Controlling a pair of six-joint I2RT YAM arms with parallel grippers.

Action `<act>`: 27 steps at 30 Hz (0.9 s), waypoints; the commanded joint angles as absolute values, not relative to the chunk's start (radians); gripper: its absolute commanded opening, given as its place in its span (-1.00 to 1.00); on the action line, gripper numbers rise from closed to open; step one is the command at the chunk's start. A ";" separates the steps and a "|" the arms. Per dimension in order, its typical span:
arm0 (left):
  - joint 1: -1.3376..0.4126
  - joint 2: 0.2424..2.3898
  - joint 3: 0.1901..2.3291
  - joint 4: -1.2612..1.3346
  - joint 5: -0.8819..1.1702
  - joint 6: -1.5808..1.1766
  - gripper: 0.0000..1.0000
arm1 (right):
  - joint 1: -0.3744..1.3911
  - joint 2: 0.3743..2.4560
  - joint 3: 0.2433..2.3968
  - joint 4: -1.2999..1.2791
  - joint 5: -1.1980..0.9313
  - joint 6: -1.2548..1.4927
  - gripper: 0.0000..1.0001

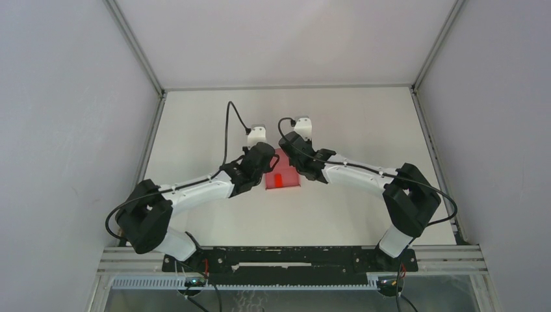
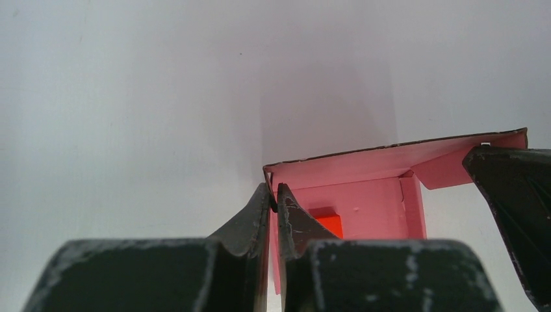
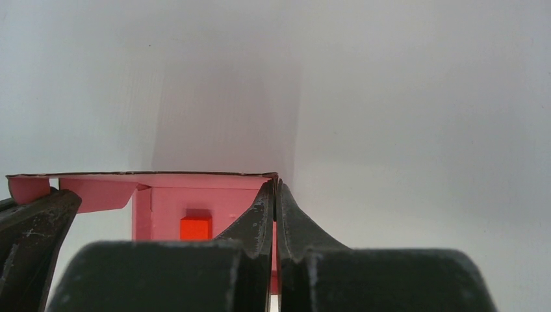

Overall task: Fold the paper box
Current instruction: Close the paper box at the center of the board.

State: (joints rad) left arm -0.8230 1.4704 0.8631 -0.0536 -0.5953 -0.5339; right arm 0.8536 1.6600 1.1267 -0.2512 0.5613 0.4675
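**Pink paper box [image 1: 284, 170] pinched at 2 ends**

The box sat mid-table [image 1: 364, 130] between both wrists, with its open side upward. The long upper panel ran left to right. The left gripper [image 2: 273, 200] was pressed together on that panel's left end, and the right gripper [image 3: 275, 190] was clamped thin on its right end. The card was matte pink with a dark cut edge and upright inner walls. 1 red block [image 3: 195, 227] lay inside.
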 commanded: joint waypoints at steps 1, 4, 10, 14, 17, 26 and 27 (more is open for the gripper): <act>-0.867 1.445 0.847 0.038 -0.588 -0.590 -0.79 | 0.900 1.665 1.164 -0.185 0.520 0.532 -1.00; -0.878 1.443 0.848 0.035 -0.611 -0.599 -0.80 | 0.907 1.665 1.162 -0.192 0.524 0.543 -1.00; -0.899 1.439 0.839 0.026 -0.653 -0.624 -0.80 | 0.917 1.639 1.115 -0.164 0.530 0.568 -1.00; -0.915 1.433 0.821 0.029 -0.685 -0.641 -0.80 | 0.922 1.627 1.096 -0.161 0.541 0.571 -1.00; -0.927 1.431 0.801 0.040 -0.704 -0.654 -0.80 | 0.927 1.619 1.084 -0.154 0.549 0.575 -1.00; -0.955 1.422 0.775 0.046 -0.742 -0.689 -0.80 | 0.958 1.628 1.081 -0.163 0.577 0.598 -1.00; -0.958 1.425 0.773 0.044 -0.745 -0.693 -0.80 | 0.962 1.629 1.081 -0.166 0.581 0.601 -1.00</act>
State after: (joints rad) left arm -0.9222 1.4525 0.7883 -0.0265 -0.7780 -0.6338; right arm 0.9127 1.6585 1.0794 -0.2279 0.6334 0.5446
